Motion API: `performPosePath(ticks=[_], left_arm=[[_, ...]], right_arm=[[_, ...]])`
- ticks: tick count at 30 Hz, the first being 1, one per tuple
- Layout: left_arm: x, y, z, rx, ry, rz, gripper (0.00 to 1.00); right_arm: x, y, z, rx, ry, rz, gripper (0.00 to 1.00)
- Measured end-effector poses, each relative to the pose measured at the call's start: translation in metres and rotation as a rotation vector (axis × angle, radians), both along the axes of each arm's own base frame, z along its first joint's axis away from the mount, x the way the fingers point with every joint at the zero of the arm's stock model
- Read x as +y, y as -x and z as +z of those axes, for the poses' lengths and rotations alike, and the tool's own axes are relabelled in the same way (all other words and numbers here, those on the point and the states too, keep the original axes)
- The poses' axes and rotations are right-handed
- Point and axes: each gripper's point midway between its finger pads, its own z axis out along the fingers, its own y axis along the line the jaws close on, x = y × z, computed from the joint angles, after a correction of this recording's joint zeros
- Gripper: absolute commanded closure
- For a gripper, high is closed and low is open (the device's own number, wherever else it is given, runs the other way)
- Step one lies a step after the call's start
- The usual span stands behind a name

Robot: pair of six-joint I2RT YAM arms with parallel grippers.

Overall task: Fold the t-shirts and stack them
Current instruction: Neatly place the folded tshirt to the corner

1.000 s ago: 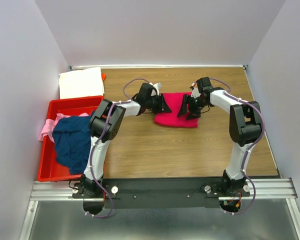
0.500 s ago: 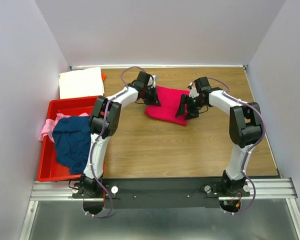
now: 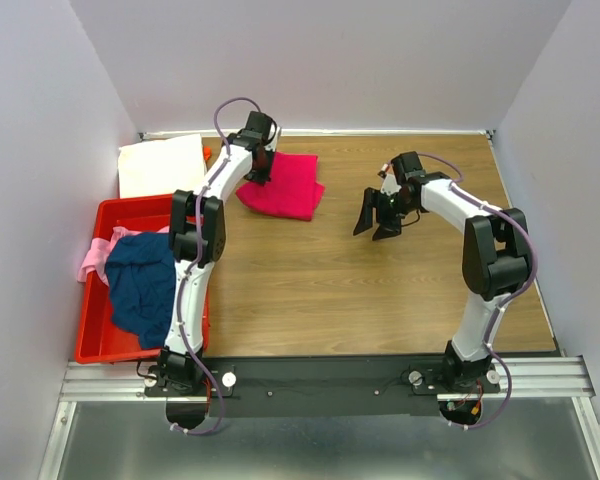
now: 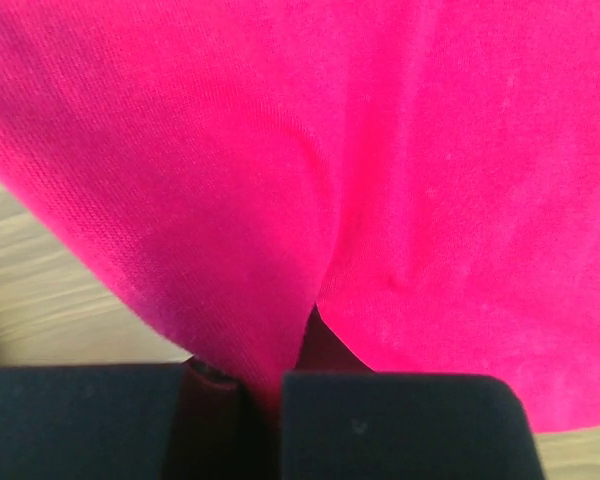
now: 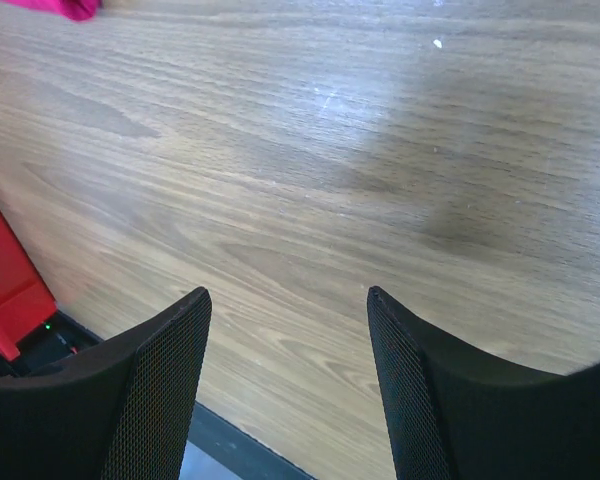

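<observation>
The folded magenta t-shirt point(image 3: 288, 187) lies at the far left-centre of the table, and it fills the left wrist view point(image 4: 380, 150). My left gripper point(image 3: 258, 166) is shut on the shirt's left edge, with cloth pinched between the jaws point(image 4: 265, 390). My right gripper point(image 3: 374, 216) hangs open over bare wood to the right, apart from the shirt, nothing between its fingers point(image 5: 286, 294). A folded white t-shirt point(image 3: 161, 165) lies at the far left corner. The navy t-shirt point(image 3: 145, 285) and a pale pink t-shirt point(image 3: 94, 256) sit crumpled in the bin.
A red plastic bin point(image 3: 98, 340) stands along the left edge of the table, its corner showing in the right wrist view point(image 5: 5, 285). A small orange object point(image 3: 207, 153) peeks out beside the white shirt. White walls close the table in at the back and sides.
My left gripper closed on the magenta shirt and carried it back and to the left, away from the right gripper. The right gripper stayed open, almost in place.
</observation>
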Motion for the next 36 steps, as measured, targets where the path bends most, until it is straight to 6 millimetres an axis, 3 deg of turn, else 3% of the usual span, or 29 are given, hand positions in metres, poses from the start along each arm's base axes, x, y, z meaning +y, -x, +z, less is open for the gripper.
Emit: performPosePath(ticks=[7, 16, 21, 31, 36], left_arm=[[0.054, -0.003, 0.000, 0.016, -0.114, 0.074, 1.00], [0.132, -0.014, 0.011, -0.001, -0.138, 0.184, 1.00], [0.156, -0.023, 0.035, -0.055, -0.126, 0.211, 1.00], [0.175, -0.040, 0.070, -0.153, -0.091, 0.200, 1.00], [0.202, -0.044, 0.091, -0.199, -0.062, 0.229, 1.00]], right_arm=[[0.002, -0.011, 0.017, -0.039, 0.000, 0.017, 0.29], [-0.002, -0.009, 0.015, -0.042, 0.019, 0.041, 0.29], [-0.003, -0.006, 0.012, -0.045, 0.028, 0.066, 0.29], [-0.005, -0.003, 0.004, -0.032, 0.035, 0.083, 0.29], [-0.005, -0.003, 0.004, -0.030, 0.036, 0.083, 0.30]])
